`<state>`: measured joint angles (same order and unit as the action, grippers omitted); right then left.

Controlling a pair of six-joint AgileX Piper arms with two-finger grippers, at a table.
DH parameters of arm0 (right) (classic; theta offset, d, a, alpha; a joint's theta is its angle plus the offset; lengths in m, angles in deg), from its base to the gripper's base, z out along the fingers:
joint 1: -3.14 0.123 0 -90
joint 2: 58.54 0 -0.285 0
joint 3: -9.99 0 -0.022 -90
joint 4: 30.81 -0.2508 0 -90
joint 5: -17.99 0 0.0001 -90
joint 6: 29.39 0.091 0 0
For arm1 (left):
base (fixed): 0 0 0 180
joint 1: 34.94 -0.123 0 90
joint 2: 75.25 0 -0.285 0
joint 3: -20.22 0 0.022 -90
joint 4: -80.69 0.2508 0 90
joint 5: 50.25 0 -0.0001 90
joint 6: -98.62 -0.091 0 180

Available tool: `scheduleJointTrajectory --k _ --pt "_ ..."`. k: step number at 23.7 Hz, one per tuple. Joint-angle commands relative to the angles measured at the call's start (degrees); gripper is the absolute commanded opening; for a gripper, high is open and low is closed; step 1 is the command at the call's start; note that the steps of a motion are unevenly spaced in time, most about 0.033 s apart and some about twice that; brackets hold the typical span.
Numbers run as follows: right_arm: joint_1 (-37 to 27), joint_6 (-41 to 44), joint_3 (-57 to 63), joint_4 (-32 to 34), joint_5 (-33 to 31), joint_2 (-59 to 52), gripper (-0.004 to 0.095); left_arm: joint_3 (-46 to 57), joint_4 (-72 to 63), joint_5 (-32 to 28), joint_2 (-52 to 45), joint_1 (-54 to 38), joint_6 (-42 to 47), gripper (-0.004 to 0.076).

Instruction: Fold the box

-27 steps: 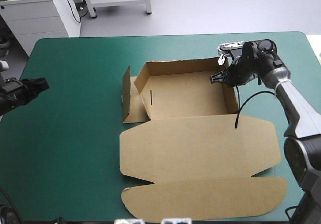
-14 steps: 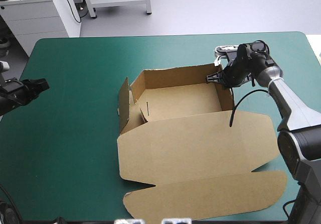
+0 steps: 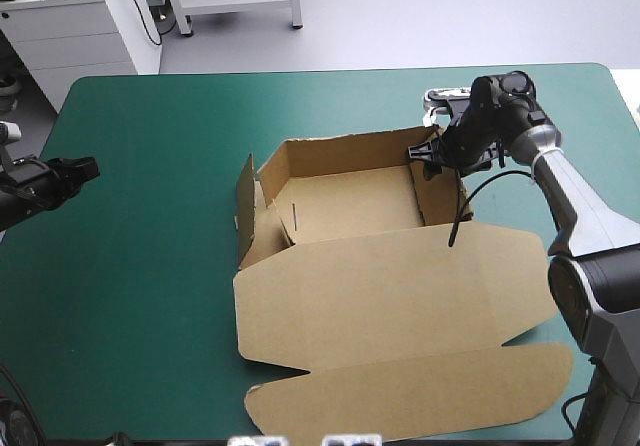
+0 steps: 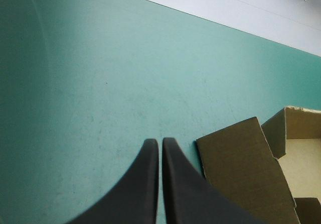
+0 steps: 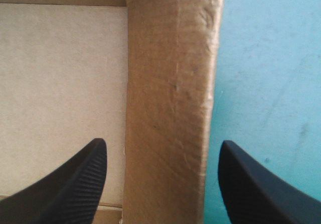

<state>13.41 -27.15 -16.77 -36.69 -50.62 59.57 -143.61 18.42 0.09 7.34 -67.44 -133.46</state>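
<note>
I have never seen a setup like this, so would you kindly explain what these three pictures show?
It is a two-armed robot at a table with a teal-green cover. One camera looks down from above and behind; the other two ride on the wrists, looking forward along each arm. On the table lies a brown box: an open tray with its lid flat. The right pincer is open, straddling the tray's right wall, one finger inside, one outside. The left pincer is shut, holding nothing, near the table's left edge.

Bright, even light; soft shade inside box (image 3: 350, 201) by its left wall; table (image 4: 75, 83) dimmer away from box.
</note>
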Motion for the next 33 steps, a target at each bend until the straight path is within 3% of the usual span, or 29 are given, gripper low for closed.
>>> scheduleJointTrajectory --k 1,9,15,17,19,20,29,33 --pt "0.09 -0.39 -5.44 0.55 -3.1 -3.94 0.0657 -1.56 -4.49 0.75 -1.56 -0.18 -0.26 0.0008" --pt "0.09 0.24 7.6 -0.15 -2.83 -4.48 0.0657 -1.56 -5.74 1.33 -1.56 -0.18 0.11 0.0008" --pt "0.09 0.08 8.06 -0.42 -3.01 -3.31 0.0606 -1.56 -6.45 1.99 -1.56 -0.18 0.11 0.0008" --pt "0.09 -1.66 8.06 -1.02 -3.1 -3.31 0.0386 -1.56 -6.45 2.13 -1.56 -0.18 0.11 0.0008" --pt "0.09 -4.93 8.06 -2.53 -3.1 -3.57 0.0017 -1.56 -6.45 2.27 -1.56 -0.18 0.11 0.0008" --pt "0.09 -5.76 7.94 -3.03 -3.1 -3.85 -0.0008 -1.56 -6.45 2.27 -1.56 -0.18 0.11 0.0008" --pt "-0.5 -13.32 7.94 -3.61 -3.13 -10.22 -0.0001 -1.56 -6.42 2.04 -0.24 -0.18 2.01 0.0008" --pt "-3.29 -16.47 7.94 -8.84 -3.13 -13.7 -0.002 -1.56 -8.0 1.91 2.6 -0.18 2.7 0.0008"
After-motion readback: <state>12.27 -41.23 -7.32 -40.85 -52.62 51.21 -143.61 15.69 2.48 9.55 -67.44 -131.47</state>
